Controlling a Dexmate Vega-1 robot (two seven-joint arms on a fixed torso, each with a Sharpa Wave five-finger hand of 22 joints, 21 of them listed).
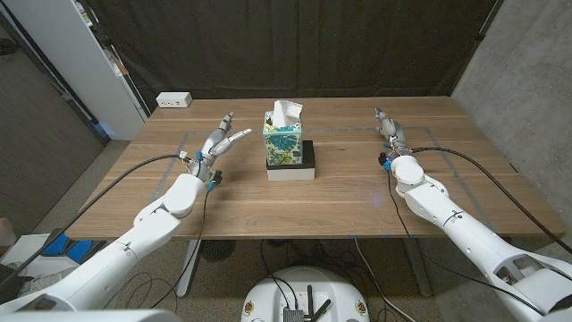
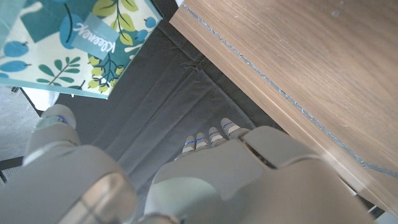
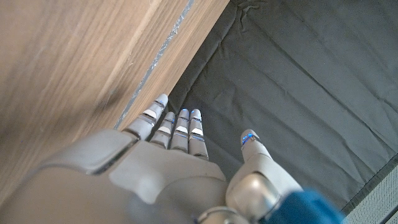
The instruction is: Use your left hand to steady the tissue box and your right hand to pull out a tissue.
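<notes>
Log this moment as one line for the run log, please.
left hand: open, beside floral cardboard tissue box, apart | right hand: open, away from box | white tissue: sticking up, untouched

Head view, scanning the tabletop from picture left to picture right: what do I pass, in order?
White power strip at the far left corner → left hand, fingers apart, holding nothing → tissue box on a black-and-white block, a tissue sticking up → right hand, also holding nothing.

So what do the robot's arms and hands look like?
Both arms are smooth, rounded white shells with black cables running along them. The left robot hand and right robot hand are silvery grey, with small blue parts at the wrists. The fingers have blue bands near the tips.
</notes>
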